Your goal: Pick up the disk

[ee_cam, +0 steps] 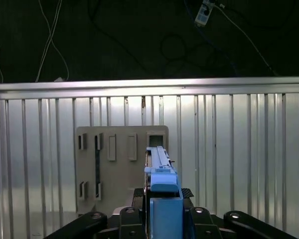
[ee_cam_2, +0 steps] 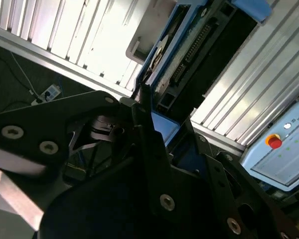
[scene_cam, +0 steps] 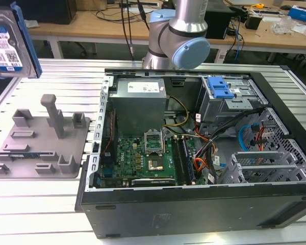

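Evidently lifted: the disk (scene_cam: pixel 7 43) hung clear above the grey tray (scene_cam: pixel 41 148), at the exterior view's far left.
Jaws: clamped on its blue rails.
Remaining: nothing apparent.

ribbed metal table (scene_cam: pixel 51 204) | wooden benches (scene_cam: pixel 92 28) behind | dark floor (ee_cam: pixel 114 40)

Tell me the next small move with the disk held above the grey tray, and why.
Probably hold the grasp and keep the disk raised. It is in the air at the exterior view's upper left, well clear of the grey tray, and the first wrist view shows the gripper clamped on its blue rail, so the pick-up looks done.
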